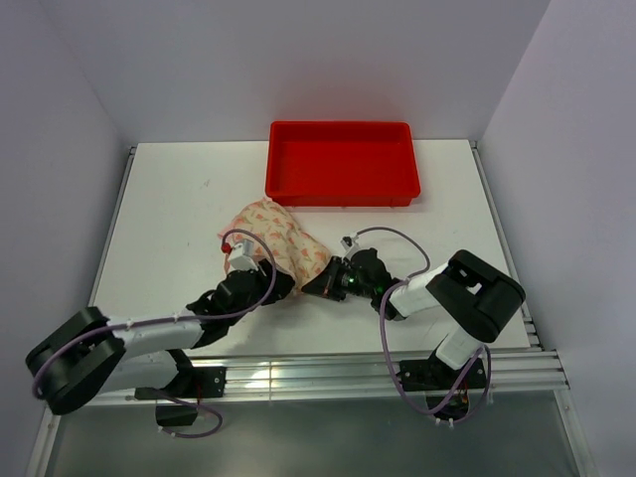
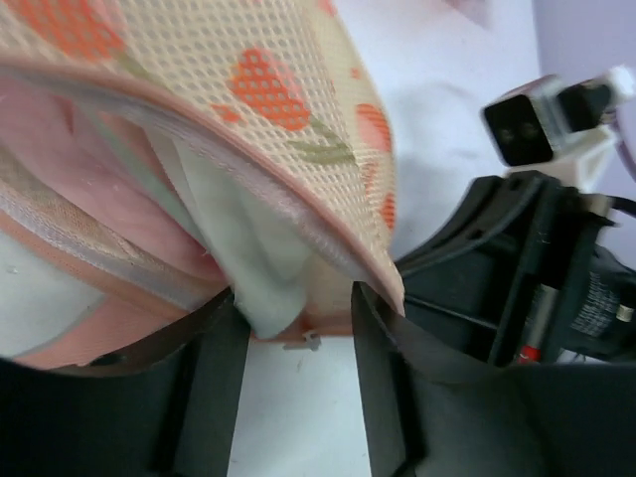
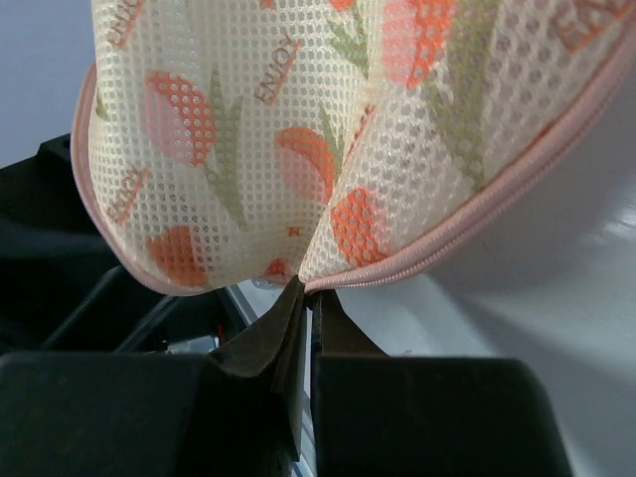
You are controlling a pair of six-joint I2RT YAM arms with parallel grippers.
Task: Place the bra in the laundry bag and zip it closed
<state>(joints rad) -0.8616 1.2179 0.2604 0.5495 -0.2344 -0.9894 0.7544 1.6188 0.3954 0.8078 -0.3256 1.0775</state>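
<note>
The laundry bag [image 1: 276,237], cream mesh with orange motifs and pink zip edging, lies mid-table. In the left wrist view its mouth [image 2: 248,169] gapes open, and pale fabric of the bra [image 2: 253,263] shows inside. My left gripper [image 1: 281,285] is at the bag's near edge. Its jaws [image 2: 295,323] stand open, with the bag's rim and the pale fabric hanging at the fingertips. My right gripper [image 1: 316,283] is at the bag's near right corner. It is shut [image 3: 306,293] on the pink zip edge [image 3: 477,214] of the bag [image 3: 298,119].
A red plastic tray [image 1: 343,189] stands behind the bag at the table's far side. The right arm's wrist and camera [image 2: 537,124] sit close to the right of my left gripper. A metal rail [image 1: 328,373] runs along the near edge.
</note>
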